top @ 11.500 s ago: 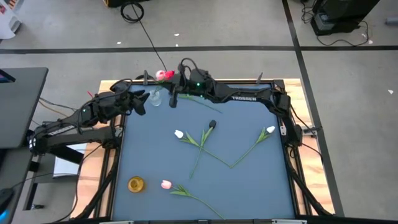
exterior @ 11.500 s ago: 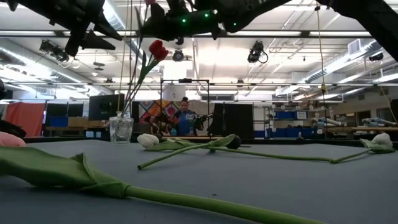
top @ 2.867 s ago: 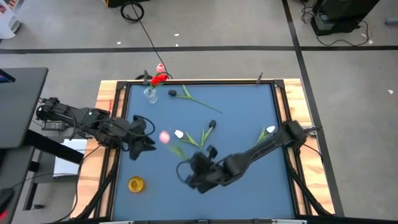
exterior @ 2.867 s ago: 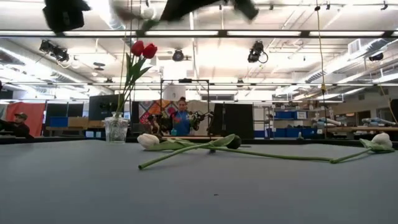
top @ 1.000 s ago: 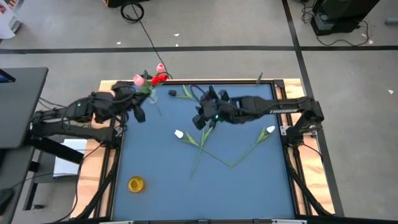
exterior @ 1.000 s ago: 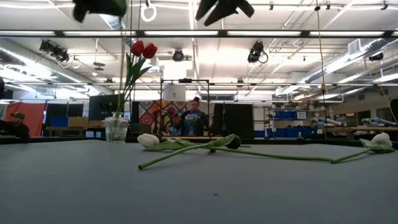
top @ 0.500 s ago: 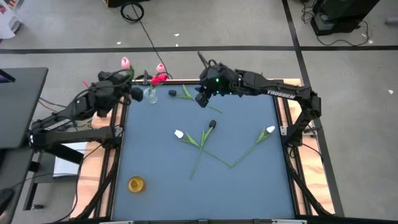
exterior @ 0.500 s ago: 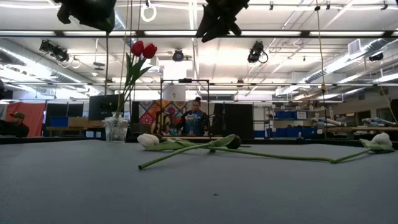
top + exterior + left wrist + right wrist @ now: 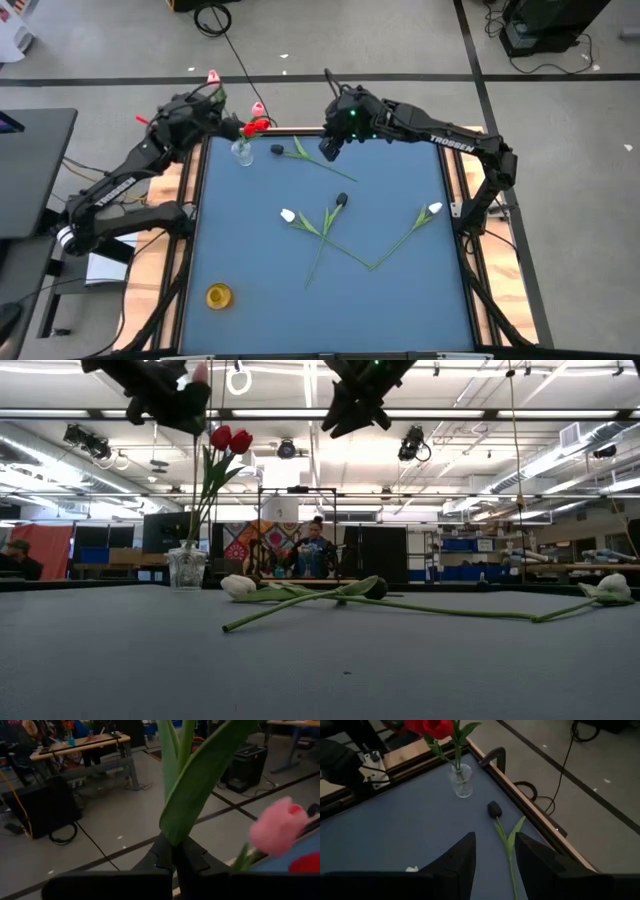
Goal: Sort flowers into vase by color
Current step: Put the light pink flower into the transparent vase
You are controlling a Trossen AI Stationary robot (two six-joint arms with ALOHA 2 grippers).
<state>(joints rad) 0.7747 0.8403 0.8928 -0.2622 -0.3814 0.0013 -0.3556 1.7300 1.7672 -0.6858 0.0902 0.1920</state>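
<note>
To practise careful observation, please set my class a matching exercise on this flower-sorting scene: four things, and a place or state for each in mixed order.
Things:
1. pink tulip
2. red tulips
3. gold round object
4. right gripper

Places or states:
A. standing in the glass vase
B. open and empty, above the table
C. gripped by its stem in the shut left gripper
D. lying alone on the table, away from all the flowers

Pairs: 1-C, 2-A, 3-D, 4-B
</note>
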